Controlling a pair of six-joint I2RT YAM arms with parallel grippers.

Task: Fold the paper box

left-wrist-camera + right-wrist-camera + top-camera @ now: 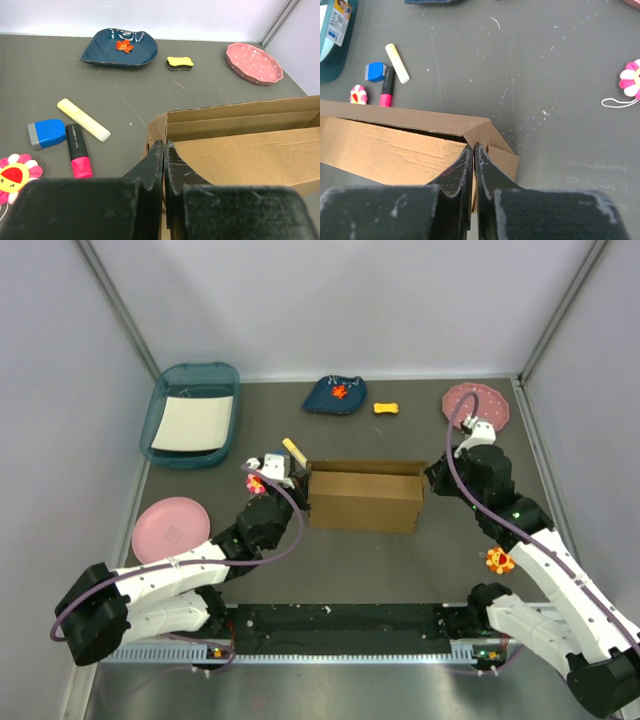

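The paper box [365, 498] is brown cardboard and stands mid-table with its walls up and its top open. My left gripper [301, 480] is at the box's left end. In the left wrist view the gripper [164, 146] is pressed shut on the top edge of the left end wall of the box [240, 150]. My right gripper [429, 478] is at the box's right end. In the right wrist view the gripper [474, 148] is shut on the right end wall by the folded corner of the box [395, 145].
A teal tray [158, 418] with a white sheet sits back left, and a pink plate [170, 528] is left of my left arm. A blue dish [336, 394], a yellow bone toy [386, 408] and a pink dotted dish [478, 405] lie at the back. A yellow stick [83, 119], blue eraser [46, 133], pink marker [77, 151] and flower toy [15, 175] lie left of the box.
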